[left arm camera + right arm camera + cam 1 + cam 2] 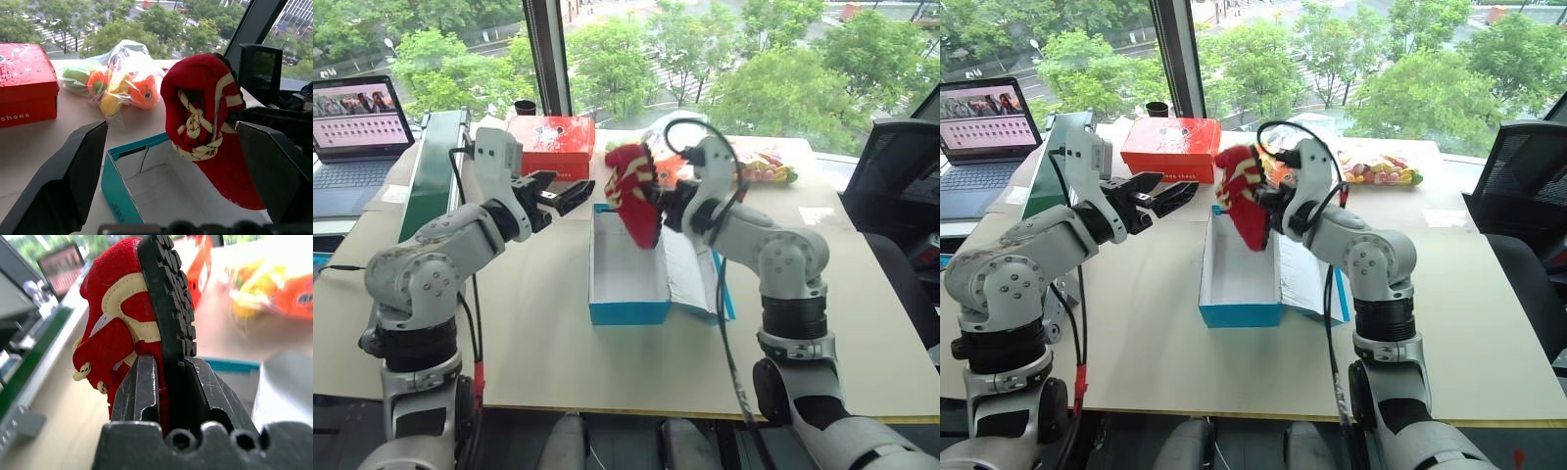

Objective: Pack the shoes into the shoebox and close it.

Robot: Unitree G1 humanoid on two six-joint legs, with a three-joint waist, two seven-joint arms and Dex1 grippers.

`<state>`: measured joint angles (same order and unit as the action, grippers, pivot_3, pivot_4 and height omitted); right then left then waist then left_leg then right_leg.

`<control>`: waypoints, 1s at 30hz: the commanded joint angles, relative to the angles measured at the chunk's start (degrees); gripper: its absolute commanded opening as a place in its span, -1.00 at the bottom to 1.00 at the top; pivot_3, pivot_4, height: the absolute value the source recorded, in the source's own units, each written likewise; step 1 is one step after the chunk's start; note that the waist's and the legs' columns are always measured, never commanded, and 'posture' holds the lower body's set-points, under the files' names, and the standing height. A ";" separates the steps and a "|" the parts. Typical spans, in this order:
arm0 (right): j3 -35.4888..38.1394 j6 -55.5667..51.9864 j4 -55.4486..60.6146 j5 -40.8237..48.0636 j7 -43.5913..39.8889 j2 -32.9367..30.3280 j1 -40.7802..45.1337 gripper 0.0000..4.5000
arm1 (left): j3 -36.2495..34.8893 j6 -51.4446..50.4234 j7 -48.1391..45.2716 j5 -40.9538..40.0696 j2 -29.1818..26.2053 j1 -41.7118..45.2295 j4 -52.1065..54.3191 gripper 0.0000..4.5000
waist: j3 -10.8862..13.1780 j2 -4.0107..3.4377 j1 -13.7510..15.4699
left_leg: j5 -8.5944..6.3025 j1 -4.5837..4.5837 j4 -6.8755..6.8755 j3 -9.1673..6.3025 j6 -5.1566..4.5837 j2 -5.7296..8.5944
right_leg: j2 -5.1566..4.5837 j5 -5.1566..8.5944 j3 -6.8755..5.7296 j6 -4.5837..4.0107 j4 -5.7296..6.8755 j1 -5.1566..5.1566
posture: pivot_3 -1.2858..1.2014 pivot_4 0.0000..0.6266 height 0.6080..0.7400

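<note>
My right gripper (1268, 211) had its black fingers (142, 387) clenched on the small red fabric shoe (1244, 208), sole and all, hanging toe-down over the open bright blue cardboard shoebox (1239, 311) on the worktop (1146, 323). My left gripper (570, 196) hovered just left, fingers spread and empty.

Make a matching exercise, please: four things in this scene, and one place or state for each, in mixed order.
Things:
1. red shoe
2. blue shoebox
3. red shoebox
4. left tool

Places or states:
A. open, holding nothing
B. closed, at the table's far side
C. gripped by the right tool above the box
D. open, white inside

Pairs: 1-C, 2-D, 3-B, 4-A
</note>
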<state>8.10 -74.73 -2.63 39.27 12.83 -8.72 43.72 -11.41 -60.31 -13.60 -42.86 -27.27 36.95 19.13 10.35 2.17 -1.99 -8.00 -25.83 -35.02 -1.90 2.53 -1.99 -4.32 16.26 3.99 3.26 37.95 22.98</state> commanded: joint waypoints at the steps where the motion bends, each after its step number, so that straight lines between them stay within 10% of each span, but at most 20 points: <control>1: 1.36 -0.47 -0.40 -3.87 0.72 -0.58 -0.45 -0.82 | 0.57 0.68 -0.41 0.41 0.26 1.21 0.52 0.99 | 0.00 0.00 -0.11 | 0.00 -0.02 0.00 0.00 0.00 0.00 | 0.00 0.00 0.00 0.00 0.02 0.03 | 0.03 -0.52 0.99; 4: 1.47 -1.02 -0.02 -5.84 0.86 -0.37 -0.76 -0.82 | 0.84 0.88 -0.65 0.52 0.49 1.72 0.17 0.99 | 0.00 0.00 -0.05 | 0.01 -0.02 -0.04 0.00 -0.01 0.00 | 0.00 0.00 0.00 0.00 0.03 0.01 | 0.03 -0.52 0.99; 5: 1.35 -1.02 0.20 -6.37 0.73 -0.30 -0.89 -0.38 | 0.95 0.97 -0.72 0.61 0.52 1.81 0.04 1.00 | 0.00 0.00 -0.01 | 0.01 -0.02 -0.05 -0.01 -0.02 0.00 | 0.00 0.00 0.00 0.00 0.03 0.00 | 0.03 -0.52 0.99; 14: -2.56 2.62 5.00 -11.65 -2.33 -0.11 0.17 0.94 | 1.76 1.22 -1.01 1.50 1.71 2.31 -0.26 1.00 | 0.00 0.00 -0.30 | 0.01 -0.02 -0.06 -0.01 -0.02 0.00 | 0.01 0.00 0.00 0.00 0.03 0.02 | 0.03 -0.52 0.99; 30: 0.29 23.79 11.97 -3.65 -31.77 -2.41 3.58 0.98 | -1.21 2.25 3.08 9.61 -2.07 -2.96 0.25 1.00 | 0.00 0.00 -0.35 | 0.02 -0.15 -0.05 0.00 -0.02 -0.01 | 0.00 0.00 0.00 0.00 0.06 0.16 | 0.03 -0.52 0.99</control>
<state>6.15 -55.26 5.51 31.63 -12.91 -10.57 46.63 -10.60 -59.89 -12.27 -35.20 -28.75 34.46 17.43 10.35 2.17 -2.34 -7.99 -25.98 -35.07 -1.90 2.51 -2.00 -4.31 16.26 3.99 3.26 38.01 23.13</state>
